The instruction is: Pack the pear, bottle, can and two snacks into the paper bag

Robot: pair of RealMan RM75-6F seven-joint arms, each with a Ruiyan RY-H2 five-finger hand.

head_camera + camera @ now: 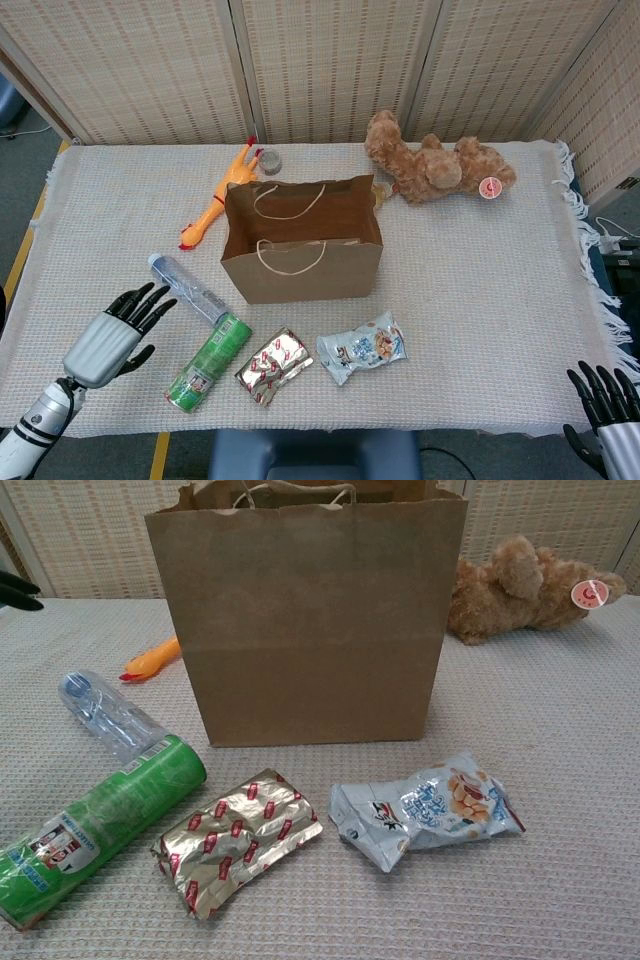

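Observation:
The brown paper bag (301, 255) (310, 620) stands open and upright mid-table. In front of it lie a clear plastic bottle (186, 289) (108, 716), a green can (209, 361) (95, 826) on its side, a gold-and-red snack pack (273, 365) (238, 837) and a pale blue snack pack (362, 348) (426, 810). No pear shows. My left hand (112, 335) hovers open, fingers spread, left of the can and below the bottle; the chest view catches only its dark fingertips (18, 590) at the left edge. My right hand (610, 407) sits open at the table's front right corner, holding nothing.
A rubber chicken toy (219, 195) (152, 660) lies behind the bag's left side, with a small grey tin (270, 161) beside it. A brown teddy bear (435, 165) (525, 585) lies at the back right. Woven screens stand behind the table.

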